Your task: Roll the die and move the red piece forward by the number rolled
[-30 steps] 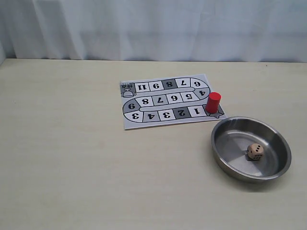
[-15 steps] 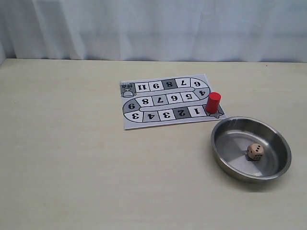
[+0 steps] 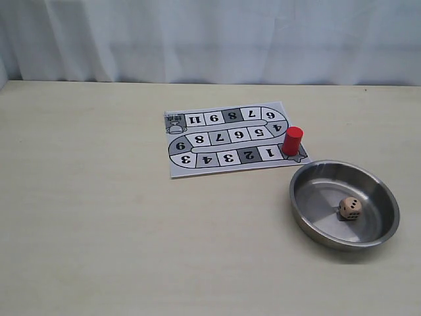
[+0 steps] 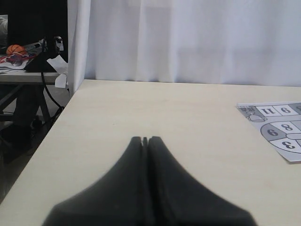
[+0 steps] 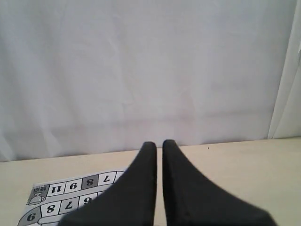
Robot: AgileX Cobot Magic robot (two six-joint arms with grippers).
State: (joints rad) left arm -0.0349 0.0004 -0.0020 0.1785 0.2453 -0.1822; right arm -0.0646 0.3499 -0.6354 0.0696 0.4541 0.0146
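Left claw [image 4: 145,140] and right claw [image 5: 159,143] were pinched closed, empty. Board [image 3: 217,138] lay ahead of the right claw; piece [image 3: 293,140] stood on its corner, die [image 3: 350,208] in the bowl [image 3: 316,176], well apart from both.

The die [image 3: 350,208] lies inside the metal bowl [image 3: 306,191], whose wall rings it: open from above only. The red piece [image 3: 293,140] stands near the bowl's far rim, with a narrow gap between them; above it is free. Left of the board [image 3: 197,168] the table [image 3: 85,197] is wide and open
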